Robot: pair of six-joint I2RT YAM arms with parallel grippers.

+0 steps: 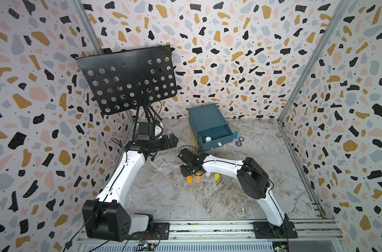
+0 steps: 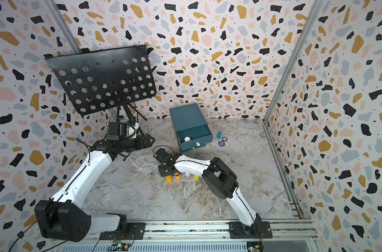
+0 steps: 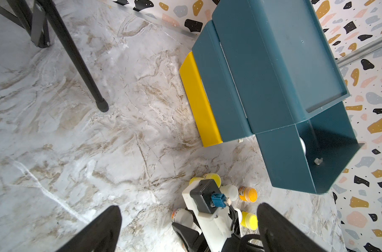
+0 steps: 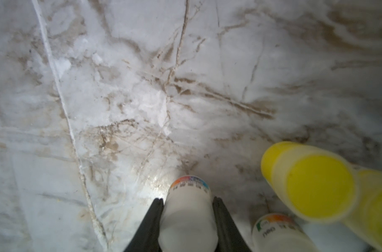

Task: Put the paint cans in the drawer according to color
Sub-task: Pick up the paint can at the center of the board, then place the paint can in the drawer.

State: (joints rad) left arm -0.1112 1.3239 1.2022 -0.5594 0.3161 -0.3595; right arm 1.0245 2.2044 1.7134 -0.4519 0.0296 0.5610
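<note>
within the right hand (image 4: pixel 187 199), white can (image 4: pixel 186 220) stands upright.

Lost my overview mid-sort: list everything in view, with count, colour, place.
drawer unit: one, teal on a yellow base, table's back; top drawer open.
stored can: one, white, in that drawer.
gripped can: one, white, in the right hand.
loose cans: in a top view two orange, one white, one yellow, by the right hand; others hidden.
music stand: one, black, back left.
teal tag, black ring, purple disc: one each, right of the drawer unit.
table: one, grey marble.
left hand: black, open, beside the drawer unit.
right hand: black, closed on the gripped can.
</note>
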